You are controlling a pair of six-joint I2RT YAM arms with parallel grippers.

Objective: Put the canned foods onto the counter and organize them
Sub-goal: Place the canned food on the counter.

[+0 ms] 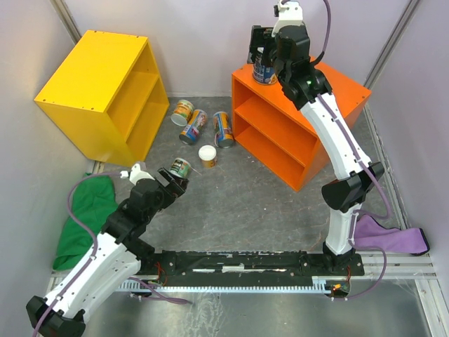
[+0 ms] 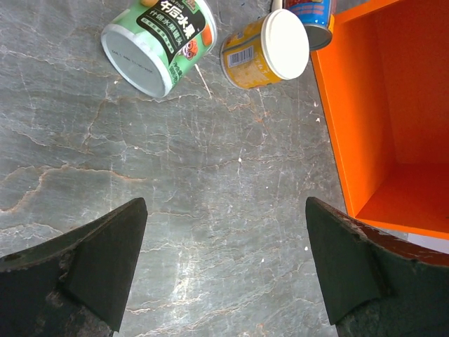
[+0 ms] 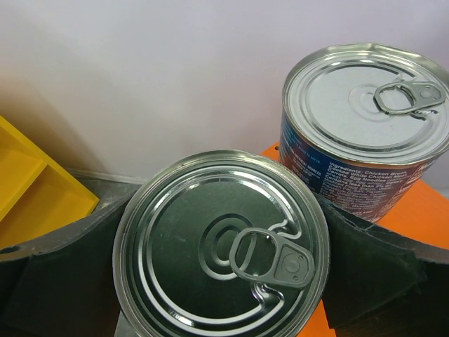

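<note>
Two blue-labelled silver-topped tins (image 3: pixel 358 119) stand on the bright orange cabinet's (image 1: pixel 337 91) top surface, one between the right gripper's (image 1: pixel 266 62) fingers, though I cannot tell whether they pinch it; five smaller cans (image 1: pixel 208 156) on the grey floor (image 2: pixel 210 175) left of that cabinet await the left gripper's (image 2: pixel 224 217) spread, empty fingers.

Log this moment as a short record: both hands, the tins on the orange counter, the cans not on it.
left hand: open, empty, above the grey surface, near the green-labelled can
right hand: fingers flank a silver-topped tin at a corner of the counter; gripping or released, cannot tell
counter top: orange, second tin standing upright beside the first
off the counter: five cans on the grey surface, between the yellow cabinet and the counter
</note>
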